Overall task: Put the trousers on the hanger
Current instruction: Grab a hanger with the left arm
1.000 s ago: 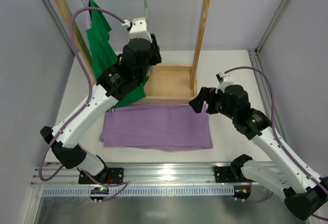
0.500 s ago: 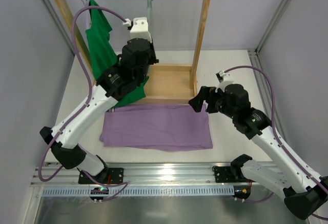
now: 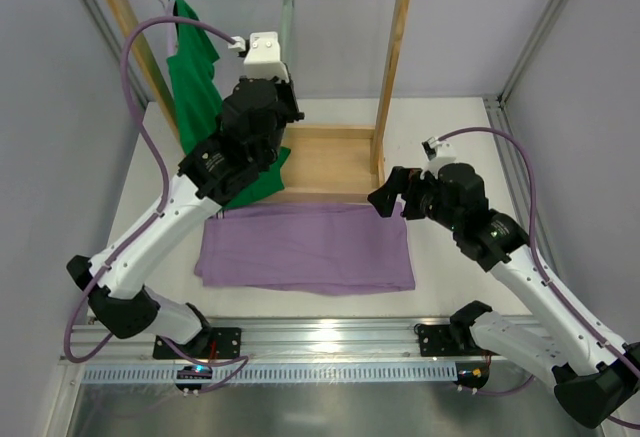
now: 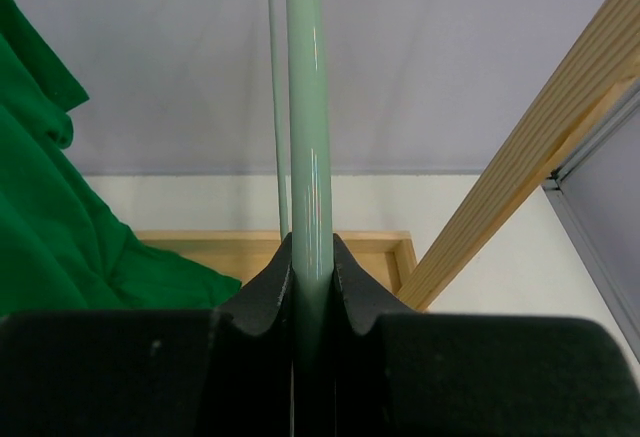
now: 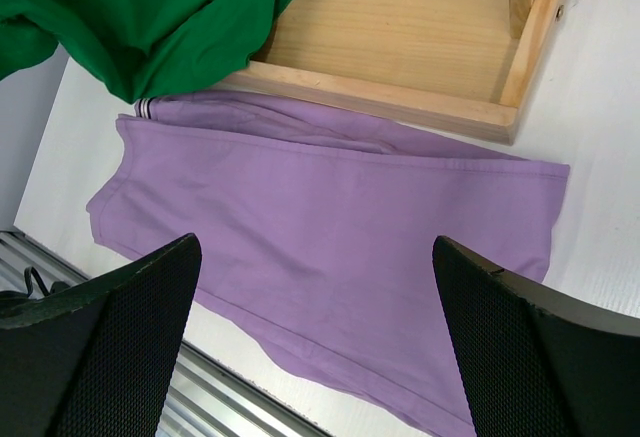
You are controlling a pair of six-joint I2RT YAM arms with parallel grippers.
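The lilac trousers (image 3: 305, 247) lie flat and folded on the table in front of the wooden rack, and fill the right wrist view (image 5: 330, 227). The pale grey-green hanger (image 3: 287, 15) hangs by its wire hook from the rack's top rail. My left gripper (image 4: 311, 249) is raised at the rack and shut on the hanger's bar (image 4: 308, 107), which runs straight up between the black fingers. My right gripper (image 3: 386, 203) hovers over the right end of the trousers, open, with only cloth showing between its fingers (image 5: 315, 252).
A dark green T-shirt (image 3: 196, 87) hangs at the rack's left end and drapes onto the wooden base (image 3: 335, 162). The rack's right post (image 3: 392, 67) stands close beside my left gripper. A metal rail (image 3: 320, 342) runs along the near table edge.
My left gripper has closed on the hanger, and the arm has lifted towards the top rail. The right arm and the trousers have not moved.
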